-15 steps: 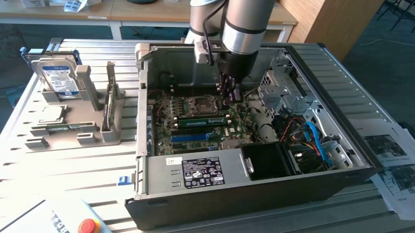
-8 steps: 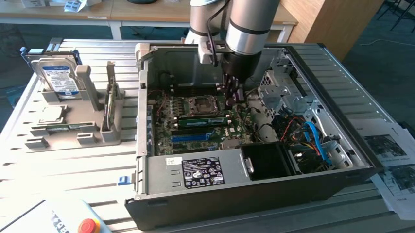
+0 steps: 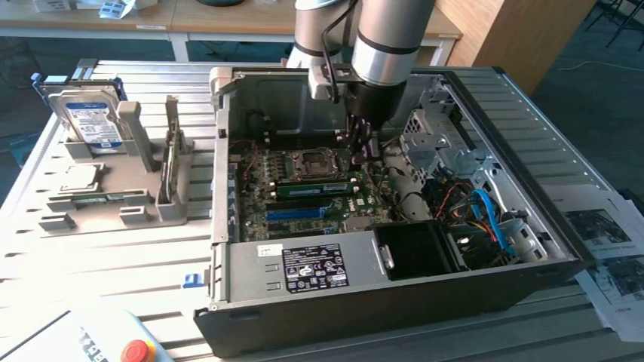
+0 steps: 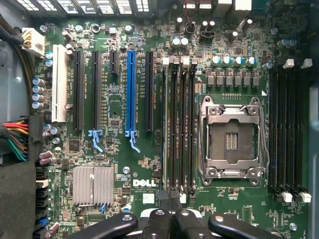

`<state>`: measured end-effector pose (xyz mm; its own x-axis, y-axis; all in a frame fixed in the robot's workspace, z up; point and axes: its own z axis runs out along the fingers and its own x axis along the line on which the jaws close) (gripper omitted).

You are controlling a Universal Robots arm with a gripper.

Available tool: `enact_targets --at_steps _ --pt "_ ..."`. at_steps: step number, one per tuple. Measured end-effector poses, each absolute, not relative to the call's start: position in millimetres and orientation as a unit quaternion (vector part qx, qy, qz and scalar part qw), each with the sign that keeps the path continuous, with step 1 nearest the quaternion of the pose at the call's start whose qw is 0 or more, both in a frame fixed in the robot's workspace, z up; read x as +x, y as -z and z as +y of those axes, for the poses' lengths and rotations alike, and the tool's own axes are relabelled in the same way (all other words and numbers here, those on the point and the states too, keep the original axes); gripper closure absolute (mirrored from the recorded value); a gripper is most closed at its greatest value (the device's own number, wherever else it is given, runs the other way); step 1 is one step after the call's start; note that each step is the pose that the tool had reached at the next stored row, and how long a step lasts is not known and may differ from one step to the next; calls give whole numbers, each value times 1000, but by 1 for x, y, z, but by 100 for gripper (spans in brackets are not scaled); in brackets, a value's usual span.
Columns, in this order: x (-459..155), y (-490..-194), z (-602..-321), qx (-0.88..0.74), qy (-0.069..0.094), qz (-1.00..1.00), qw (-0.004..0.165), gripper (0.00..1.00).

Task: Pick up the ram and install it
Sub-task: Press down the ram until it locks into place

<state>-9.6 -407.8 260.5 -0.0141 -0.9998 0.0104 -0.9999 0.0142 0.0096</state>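
Looking at the jaws first: the gripper [image 4: 169, 201] is pinched fully shut with nothing between the fingers as far as I can see. It hangs down inside the open PC case [image 3: 403, 302], just above the motherboard [image 4: 124, 164], at one end of the black memory slots [image 4: 179, 129] next to the CPU socket [image 4: 232, 137]. So where's the ram?

Reply: Pretty sure it's that green strip [image 3: 312, 188] standing in the slots between the CPU socket and the blue slot [image 4: 131, 89] in the exterior view. It looks seated to me. The fingertips are near its end towards the exterior view's right, but I can't tell if they touch it.

OP: How would you handle one of those anyway?

Reply: It's light, thin and stiff, and I'd guess easy to crack or scratch. Grab it by the long bare edges or the flat faces near the middle, keep off the contacts, and press straight down. If it's tilted it'll bind in the slot.

OP: Any readable writing?

Reply: "DELL" in white on the board [image 4: 144, 183], right by the fingers. The power supply's sticker [image 3: 314, 268] and the hard drive's blue-white label [image 3: 90, 121] over on the rack are too small to read.
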Motion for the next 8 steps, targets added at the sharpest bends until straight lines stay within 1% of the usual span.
enact_targets --at_steps 8 --pt "-10 -253 -408 702 0 -712 7 90"
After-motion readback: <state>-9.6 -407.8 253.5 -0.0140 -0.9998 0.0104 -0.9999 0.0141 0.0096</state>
